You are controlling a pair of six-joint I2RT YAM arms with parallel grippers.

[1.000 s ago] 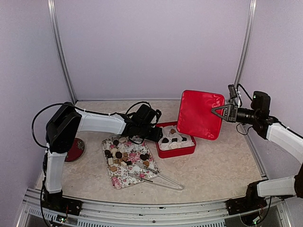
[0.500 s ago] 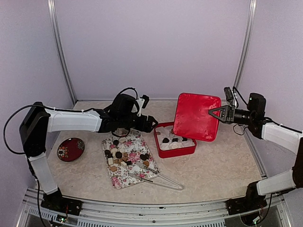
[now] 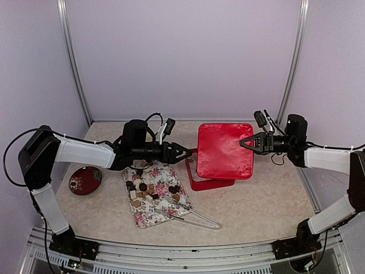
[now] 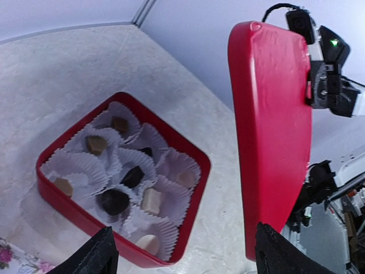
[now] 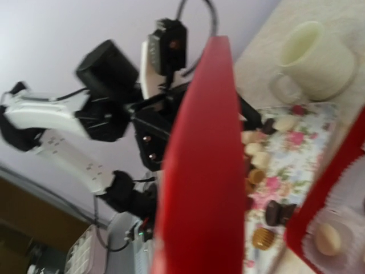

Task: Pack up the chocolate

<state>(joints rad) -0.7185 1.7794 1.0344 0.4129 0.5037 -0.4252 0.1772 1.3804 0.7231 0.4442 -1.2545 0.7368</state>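
Chocolate [image 4: 115, 200] sits flat in liners [image 4: 166, 187]; left fingers [image 4: 94, 254] spread, right fingers [image 3: 246, 141] clamp red lid [image 3: 225, 151].

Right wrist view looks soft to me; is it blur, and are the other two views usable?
Right wrist: smeared throughout, the red lid and mug have fuzzy edges. Left wrist: somewhat blurred, chocolates in the red box still readable. Top external: evenly lit, sharp, but the pieces are tiny.
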